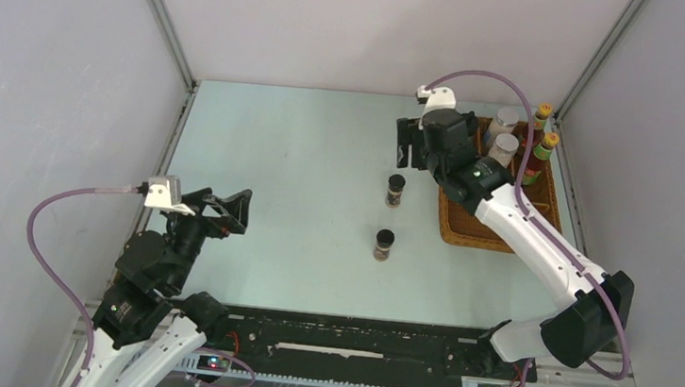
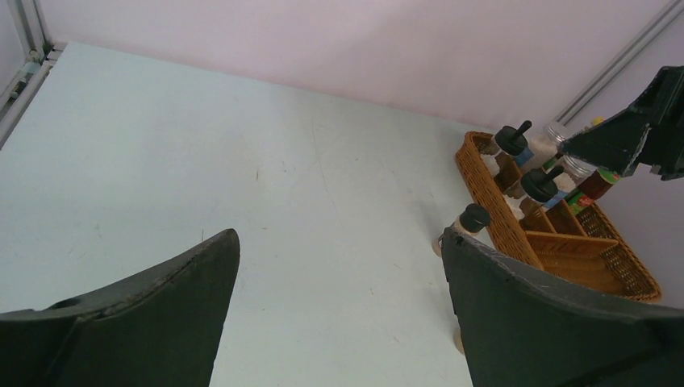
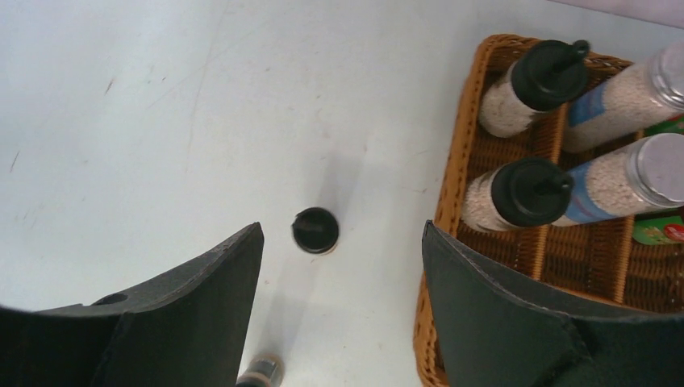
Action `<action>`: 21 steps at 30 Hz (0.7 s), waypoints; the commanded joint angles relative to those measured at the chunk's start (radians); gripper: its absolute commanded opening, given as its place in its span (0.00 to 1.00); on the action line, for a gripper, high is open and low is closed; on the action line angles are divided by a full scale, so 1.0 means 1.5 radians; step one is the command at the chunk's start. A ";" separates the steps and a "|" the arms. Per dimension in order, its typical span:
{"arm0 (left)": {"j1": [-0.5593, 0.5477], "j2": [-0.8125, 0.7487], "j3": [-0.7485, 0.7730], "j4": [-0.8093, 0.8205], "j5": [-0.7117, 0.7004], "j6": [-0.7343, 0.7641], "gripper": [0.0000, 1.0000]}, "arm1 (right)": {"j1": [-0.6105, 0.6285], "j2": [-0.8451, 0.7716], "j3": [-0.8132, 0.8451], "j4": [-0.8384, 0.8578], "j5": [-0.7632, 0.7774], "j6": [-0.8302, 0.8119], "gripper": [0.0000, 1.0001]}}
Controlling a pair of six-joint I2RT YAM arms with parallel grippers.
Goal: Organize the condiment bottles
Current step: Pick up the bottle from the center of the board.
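1. Pale green table (image 1: 305, 152) boxed in by white walls (image 1: 364, 25); brown wicker tray (image 1: 468, 226) sits at the far right.
2. Left arm (image 1: 157, 261) folded over its base at the near left edge; left gripper (image 1: 240, 210) raised above the table, aimed across toward the tray; jaws spread wide, nothing between them.
3. Right arm (image 1: 534, 236) reaches diagonally over the tray to beyond its left side, wrist bent downward; right gripper (image 1: 408, 148) hangs over the far tiny dark jar (image 1: 396, 191), not touching it; jaws partly spread, empty.
4. Near tiny dark jar (image 1: 383, 245) stands upright on the table, apart from the far one; both are left of the tray, outside it.
5. Inside the tray: two black-lidded white jars (image 3: 548, 72) in the left compartments; two silver-lidded jars (image 1: 505, 121) in the middle; two red sauce bottles (image 1: 543, 156) along the right side.
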 commanded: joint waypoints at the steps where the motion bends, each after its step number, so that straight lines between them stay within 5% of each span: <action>1: -0.002 -0.003 -0.001 0.004 0.008 -0.011 1.00 | 0.049 -0.012 -0.005 -0.018 0.038 0.009 0.80; 21: -0.002 -0.002 -0.001 0.008 0.011 -0.009 1.00 | 0.119 0.047 -0.083 -0.013 0.037 0.084 0.80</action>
